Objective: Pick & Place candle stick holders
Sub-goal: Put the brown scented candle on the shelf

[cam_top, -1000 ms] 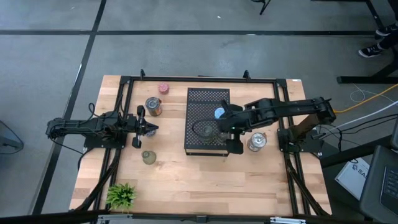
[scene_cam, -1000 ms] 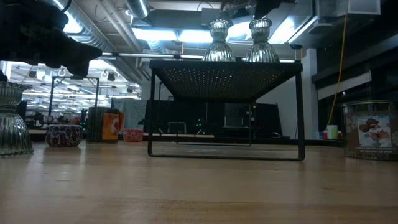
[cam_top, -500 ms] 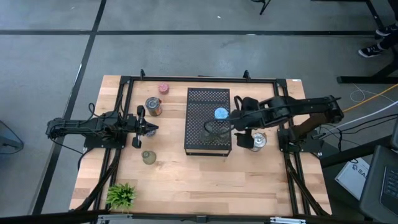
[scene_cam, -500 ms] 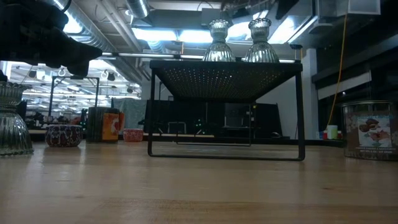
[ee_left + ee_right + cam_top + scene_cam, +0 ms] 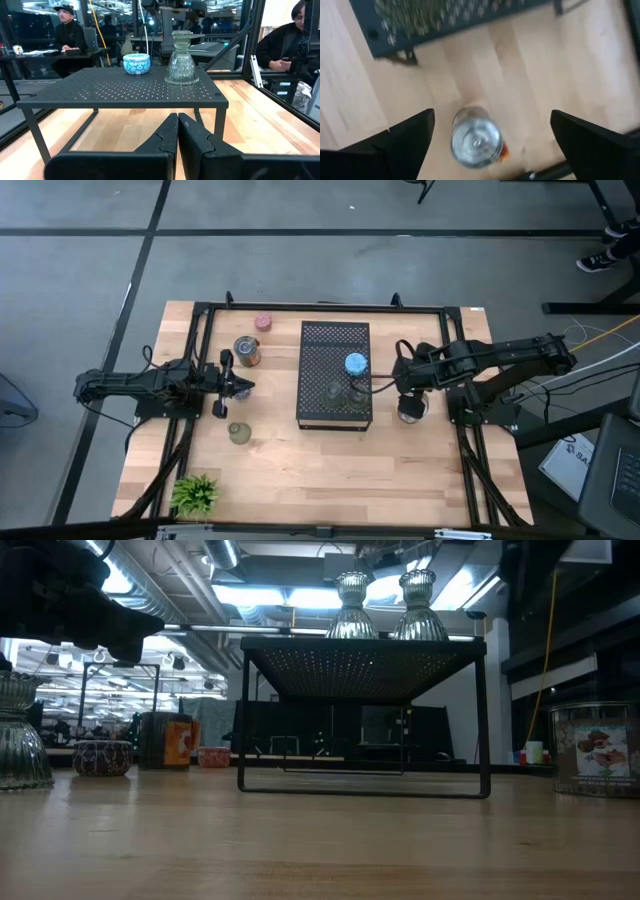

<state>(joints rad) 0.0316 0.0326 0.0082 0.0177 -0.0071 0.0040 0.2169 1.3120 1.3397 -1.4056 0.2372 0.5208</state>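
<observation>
— Grippers first: how are they seen to stand?

— Fingers of the right gripper [image 5: 485,135] are spread wide and nothing is held between them; it is poised above a labelled tin standing on the table [image 5: 300,460] just beside the right edge of the black perforated tray [image 5: 322,340]. The left gripper [image 5: 178,131] is pressed closed on nothing and is parked over the left side of the table, pointed at the tray.

— Where are the candle stick holders found?

— On the tray, a blue holder [image 5: 355,363] is seen beside two tall clear glass holders [image 5: 385,605]. Left of the tray, a pink holder [image 5: 263,322] is set near the far edge, a metallic-looking holder [image 5: 246,350] just nearer, and an olive-green holder [image 5: 239,433] nearer the front. A small green plant [image 5: 195,494] is placed at the front left corner.
</observation>
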